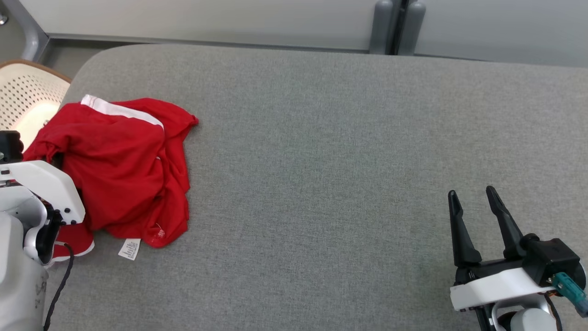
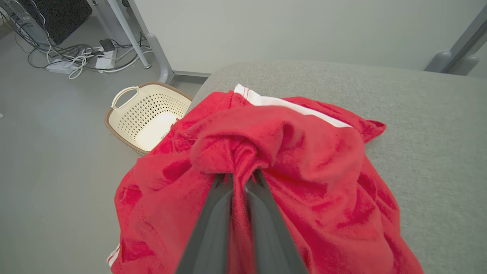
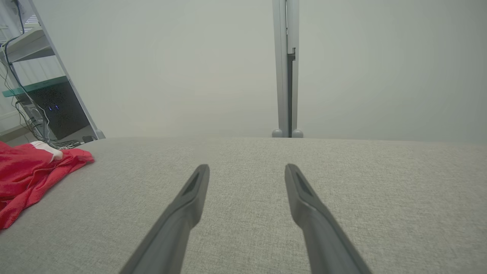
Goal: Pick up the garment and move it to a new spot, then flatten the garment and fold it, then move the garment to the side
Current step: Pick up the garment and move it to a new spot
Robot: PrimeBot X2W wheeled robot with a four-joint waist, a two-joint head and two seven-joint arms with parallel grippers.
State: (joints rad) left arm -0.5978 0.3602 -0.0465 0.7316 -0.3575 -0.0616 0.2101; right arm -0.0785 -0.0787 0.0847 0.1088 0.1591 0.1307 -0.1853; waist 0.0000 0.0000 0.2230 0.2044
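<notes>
A crumpled red garment [image 1: 124, 170] with a white band and a white label lies at the left end of the grey padded surface [image 1: 330, 151], part of it hanging over the left edge. In the left wrist view my left gripper [image 2: 239, 177] is shut on a bunched fold of the garment [image 2: 312, 163], with cloth pinched between its two dark fingers. From the head camera its white wrist [image 1: 41, 188] sits at the garment's left edge and its fingers are hidden. My right gripper [image 1: 471, 193] stands open over bare surface at the lower right [image 3: 246, 169], far from the garment [image 3: 26, 175].
A cream perforated basket [image 2: 148, 114] with a brown rim stands on the floor just past the surface's left edge [image 1: 23, 92]. Cables and a power strip [image 2: 76, 61] lie on the floor beyond it. A grey post [image 3: 287, 68] rises behind the far edge.
</notes>
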